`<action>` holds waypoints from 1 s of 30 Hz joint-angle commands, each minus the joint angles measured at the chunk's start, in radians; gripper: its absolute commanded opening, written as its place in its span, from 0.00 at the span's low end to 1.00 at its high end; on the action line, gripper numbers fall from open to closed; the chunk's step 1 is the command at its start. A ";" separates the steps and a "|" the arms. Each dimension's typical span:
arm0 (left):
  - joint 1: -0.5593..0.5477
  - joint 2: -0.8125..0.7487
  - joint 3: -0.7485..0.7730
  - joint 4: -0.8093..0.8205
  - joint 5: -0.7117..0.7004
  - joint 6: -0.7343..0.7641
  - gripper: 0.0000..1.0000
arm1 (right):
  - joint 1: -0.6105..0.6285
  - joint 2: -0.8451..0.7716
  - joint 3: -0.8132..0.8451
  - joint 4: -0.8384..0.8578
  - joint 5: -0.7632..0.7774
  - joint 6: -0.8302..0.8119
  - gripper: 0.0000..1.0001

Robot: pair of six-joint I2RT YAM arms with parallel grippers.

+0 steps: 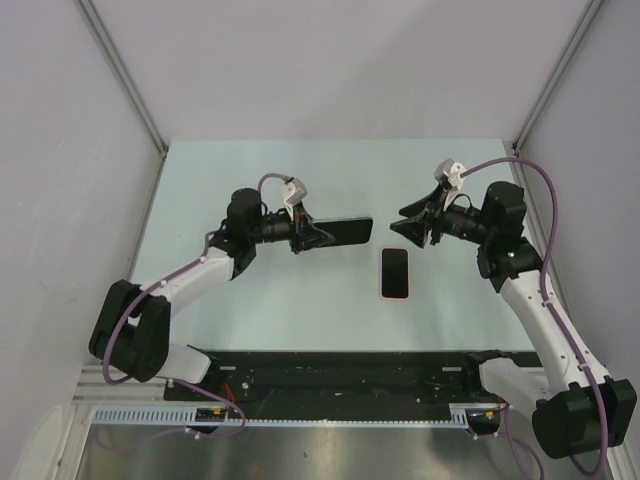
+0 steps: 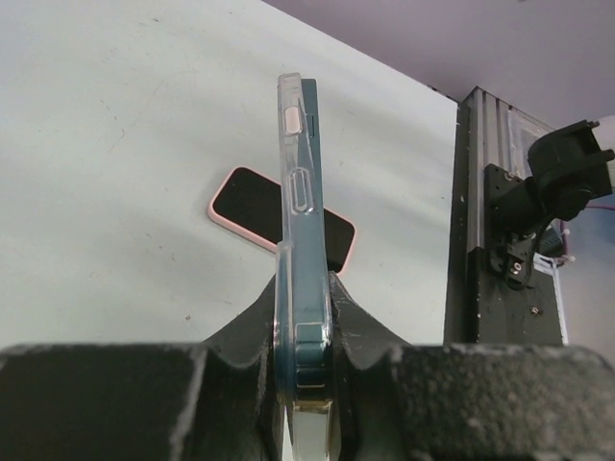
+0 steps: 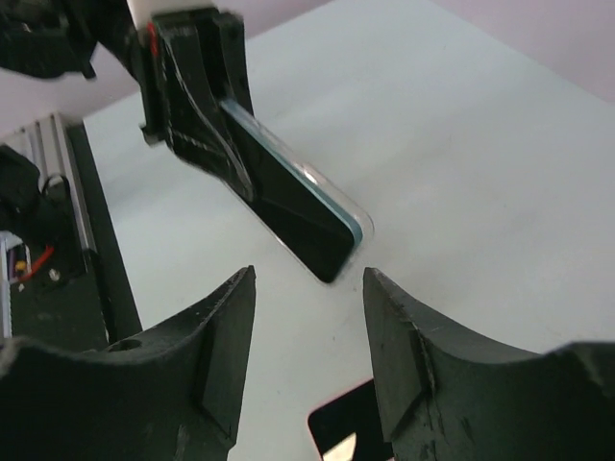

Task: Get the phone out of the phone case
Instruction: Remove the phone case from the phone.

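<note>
A dark blue phone (image 1: 345, 231) in a clear case (image 2: 286, 192) is held edge-up above the table, my left gripper (image 1: 312, 236) shut on its near end. The left wrist view shows the phone (image 2: 306, 192) standing straight up between the jaws of the left gripper (image 2: 306, 317). My right gripper (image 1: 408, 228) hovers open just right of the phone's free end, not touching it. From the right wrist, the phone (image 3: 298, 216) lies a little beyond the right gripper (image 3: 309, 279), whose jaws hold nothing.
A second phone with a pink rim (image 1: 396, 272) lies flat on the pale green table (image 1: 250, 180), below the gap between the grippers, and shows as the pink phone (image 2: 245, 206) and the pink phone (image 3: 346, 432). A black rail (image 1: 340, 370) runs along the near edge. Grey walls close in both sides.
</note>
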 commanded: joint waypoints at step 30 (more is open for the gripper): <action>0.024 -0.096 0.189 -0.235 0.160 0.106 0.00 | -0.003 -0.060 -0.068 -0.319 -0.281 -0.527 0.71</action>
